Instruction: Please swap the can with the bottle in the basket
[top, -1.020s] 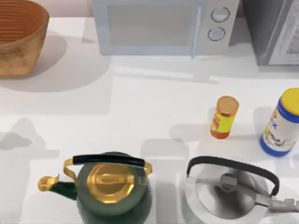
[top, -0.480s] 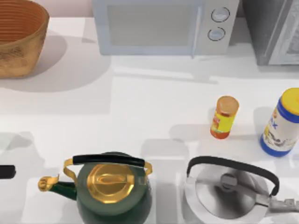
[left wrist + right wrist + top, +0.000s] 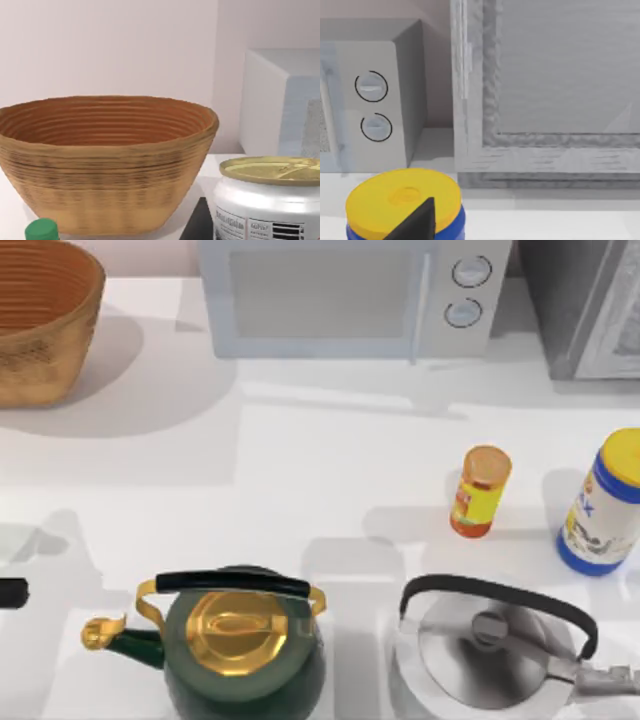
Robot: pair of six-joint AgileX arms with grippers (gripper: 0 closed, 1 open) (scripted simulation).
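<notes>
The wicker basket [image 3: 45,325] stands at the table's back left corner, and the ribbed inside that I see holds nothing. The left wrist view looks at the basket [image 3: 105,160] from the side, with the white can [image 3: 270,205] and its pale gold top close in front of the camera. A dark part of my left gripper [image 3: 10,592] pokes in at the left edge of the top view, left of the green kettle. The orange bottle [image 3: 480,490] stands upright on the table right of centre. My right gripper [image 3: 417,222] hangs just above a yellow-lidded blue container [image 3: 402,200].
A microwave [image 3: 340,295] and a grey appliance [image 3: 590,300] line the back. A green kettle with gold lid [image 3: 235,640] and a silver kettle [image 3: 490,640] stand at the front. The blue container [image 3: 605,505] is at the right edge. A green cap [image 3: 42,230] shows near the basket.
The dark tip of my left gripper has come into the top view at the left edge, then shifted slightly toward the back. Nothing on the table has moved.
</notes>
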